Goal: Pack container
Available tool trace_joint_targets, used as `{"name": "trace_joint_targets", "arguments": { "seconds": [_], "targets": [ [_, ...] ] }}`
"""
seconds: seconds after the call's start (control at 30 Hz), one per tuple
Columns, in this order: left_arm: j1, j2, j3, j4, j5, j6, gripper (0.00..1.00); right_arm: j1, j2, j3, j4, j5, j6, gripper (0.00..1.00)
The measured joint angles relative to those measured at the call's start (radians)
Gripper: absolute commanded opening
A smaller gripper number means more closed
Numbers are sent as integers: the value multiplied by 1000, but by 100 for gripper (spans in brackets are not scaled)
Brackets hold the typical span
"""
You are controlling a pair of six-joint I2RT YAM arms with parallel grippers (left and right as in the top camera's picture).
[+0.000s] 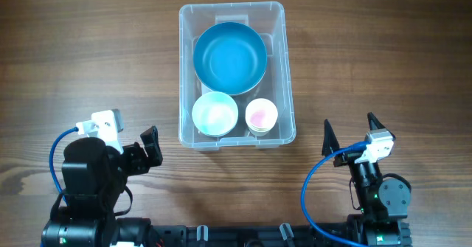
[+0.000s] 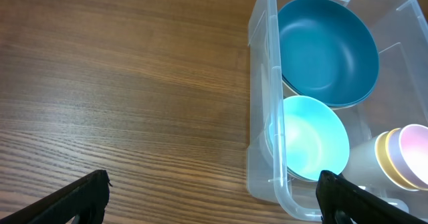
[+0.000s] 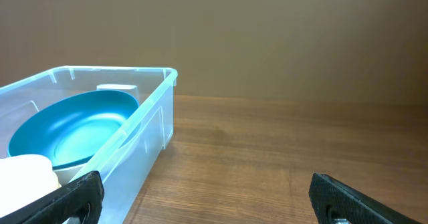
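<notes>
The clear plastic container (image 1: 284,70) stands at the table's middle. Inside it are a large blue bowl (image 1: 229,57), a small pale bowl (image 1: 214,113) and a small cup with a pink inside (image 1: 261,115). My left gripper (image 1: 151,150) is open and empty, above the table left of the container's near corner. My right gripper (image 1: 350,133) is open and empty, to the right of the container. The left wrist view shows the container (image 2: 262,83), the blue bowl (image 2: 328,50), the pale bowl (image 2: 314,137) and the cup (image 2: 408,157). The right wrist view shows the container (image 3: 150,110) and blue bowl (image 3: 73,130).
The wooden table (image 1: 88,55) surrounds the container on all sides. A brown wall (image 3: 267,30) rises behind the table in the right wrist view. Blue cables run along both arms near the front edge.
</notes>
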State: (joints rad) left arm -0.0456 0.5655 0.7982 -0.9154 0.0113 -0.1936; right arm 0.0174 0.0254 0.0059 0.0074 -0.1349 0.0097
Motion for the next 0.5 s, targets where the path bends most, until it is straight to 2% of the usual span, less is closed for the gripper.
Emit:
{"name": "trace_joint_targets", "arguments": {
  "seconds": [0.4, 0.5],
  "targets": [
    [0, -1, 0, -2, 0, 0, 100, 0, 3, 0, 0, 0, 0, 100],
    [0, -59, -20, -39, 0, 1, 100, 0, 4, 0, 0, 0, 0, 100]
  ]
}}
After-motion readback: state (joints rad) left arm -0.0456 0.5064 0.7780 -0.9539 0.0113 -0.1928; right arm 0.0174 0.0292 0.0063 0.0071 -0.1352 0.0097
